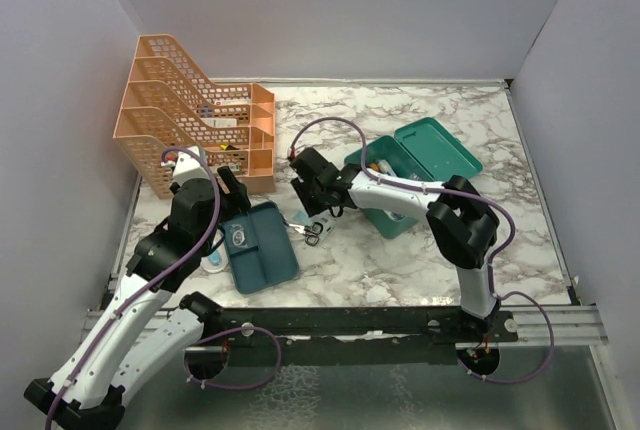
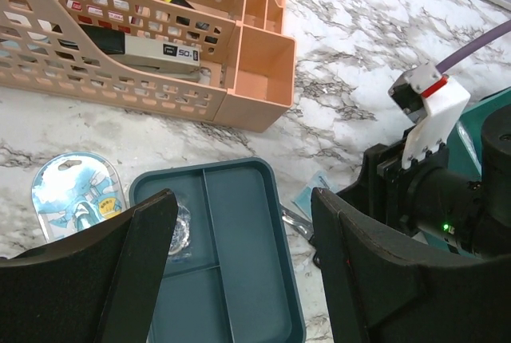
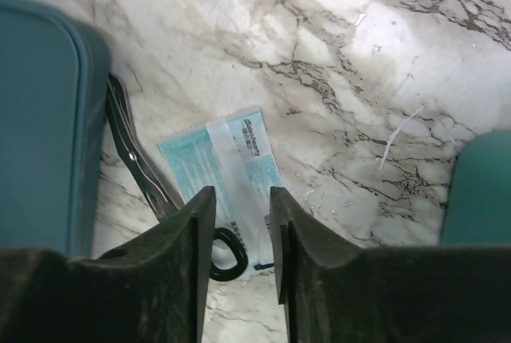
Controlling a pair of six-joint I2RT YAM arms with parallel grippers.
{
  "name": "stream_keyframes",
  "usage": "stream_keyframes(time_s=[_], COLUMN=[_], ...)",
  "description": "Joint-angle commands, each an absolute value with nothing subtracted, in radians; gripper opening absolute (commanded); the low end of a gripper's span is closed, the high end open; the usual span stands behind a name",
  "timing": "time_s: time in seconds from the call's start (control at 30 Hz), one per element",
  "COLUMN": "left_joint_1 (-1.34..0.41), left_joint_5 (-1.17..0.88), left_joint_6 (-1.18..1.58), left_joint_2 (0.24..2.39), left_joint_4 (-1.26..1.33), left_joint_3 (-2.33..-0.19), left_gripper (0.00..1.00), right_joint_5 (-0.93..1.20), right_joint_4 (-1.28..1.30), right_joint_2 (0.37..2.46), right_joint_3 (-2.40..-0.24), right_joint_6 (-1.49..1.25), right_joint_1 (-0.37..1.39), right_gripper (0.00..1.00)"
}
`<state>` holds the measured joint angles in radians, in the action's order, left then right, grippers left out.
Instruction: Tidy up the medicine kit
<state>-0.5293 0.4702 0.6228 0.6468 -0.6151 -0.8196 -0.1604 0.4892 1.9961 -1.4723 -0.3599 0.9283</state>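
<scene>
The medicine kit (image 1: 398,190) is a teal box standing open at centre right, its lid (image 1: 440,147) laid back. Its wall shows at the right edge of the right wrist view (image 3: 479,191). My right gripper (image 1: 312,200) (image 3: 242,195) hangs left of the kit, its jaws a narrow gap apart and empty, just above a teal-and-white sachet (image 3: 227,167) and small scissors (image 3: 140,167) (image 1: 312,233) on the marble. My left gripper (image 1: 232,195) (image 2: 243,199) is wide open and empty above the flat teal divided tray (image 2: 239,255) (image 1: 265,250), which holds a small clear packet (image 2: 180,227).
An orange mesh file rack (image 1: 190,115) (image 2: 144,32) with boxes inside stands at the back left. A blue blister card (image 2: 76,191) (image 1: 213,263) lies left of the tray. The tray's edge shows in the right wrist view (image 3: 48,120). The right arm (image 2: 447,191) is close beside my left gripper.
</scene>
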Motion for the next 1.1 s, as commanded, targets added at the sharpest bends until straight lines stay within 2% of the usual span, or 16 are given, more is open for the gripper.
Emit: stream_keyframes(time_s=[0.0, 0.07, 0.2, 0.43, 0.5, 0.73, 1.07], left_joint_1=[-0.525, -0.525, -0.525, -0.526, -0.525, -0.525, -0.525], left_joint_5=[0.445, 0.443, 0.44, 0.435, 0.433, 0.432, 0.433], left_joint_6=[0.634, 0.636, 0.639, 0.63, 0.635, 0.637, 0.626], left_joint_2=[0.644, 0.649, 0.655, 0.648, 0.649, 0.659, 0.665], left_joint_4=[-0.596, -0.594, -0.584, -0.584, -0.583, -0.582, -0.579], left_joint_3=[-0.808, -0.807, -0.803, -0.798, -0.798, -0.796, -0.804], left_gripper=[0.71, 0.71, 0.71, 0.71, 0.71, 0.71, 0.71], right_joint_5=[-0.075, -0.074, -0.039, -0.069, -0.067, -0.137, -0.286], right_joint_4=[0.478, 0.476, 0.503, 0.521, 0.522, 0.491, 0.402], right_joint_2=[1.982, 1.998, 2.049, 2.133, 2.143, 2.115, 2.025], right_joint_3=[-1.435, -1.432, -1.474, -1.54, -1.544, -1.55, -1.545], right_joint_6=[-0.127, -0.11, -0.099, -0.118, -0.121, -0.168, -0.28], right_joint_1=[0.934, 0.934, 0.934, 0.932, 0.933, 0.931, 0.931], right_gripper=[0.4, 0.44, 0.44, 0.28, 0.21, 0.03, 0.01])
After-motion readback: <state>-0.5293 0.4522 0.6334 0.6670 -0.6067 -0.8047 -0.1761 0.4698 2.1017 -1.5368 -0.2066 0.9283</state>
